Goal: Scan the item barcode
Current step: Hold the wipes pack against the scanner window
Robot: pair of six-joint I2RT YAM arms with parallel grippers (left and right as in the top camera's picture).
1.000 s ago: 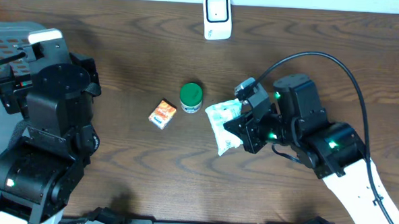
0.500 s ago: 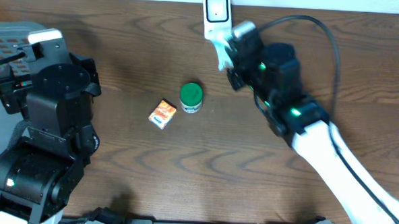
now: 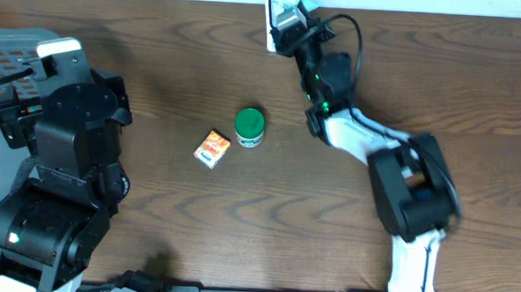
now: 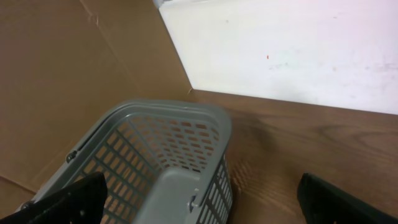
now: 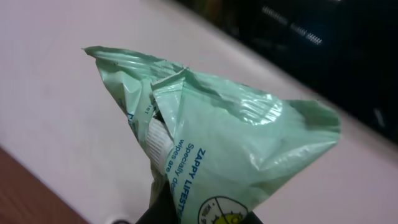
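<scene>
Nearby, the left gripper (image 4: 202, 202) is held wide open and empty over the grey basket (image 4: 168, 107), clear of the work. Mid-table, an orange box (image 3: 213, 148) and green-lidded jar (image 3: 249, 126) are left waiting. Farthest, the green wipes packet (image 5: 236, 143) is pinched by the closed right gripper (image 3: 288, 17) at the white scanner (image 3: 271, 39), presumably for barcode reading.

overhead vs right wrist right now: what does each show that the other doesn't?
Overhead only: the white scanner at the table's far edge, the green-lidded jar, the orange box, the grey basket and the left arm on the left side. Right wrist only: the print on the green wipes packet, reading ZAPPY LIFESTYLE, and its crumpled folds up close. Both: that packet, gripped by the right pincer; only overhead places it up by the scanner.
</scene>
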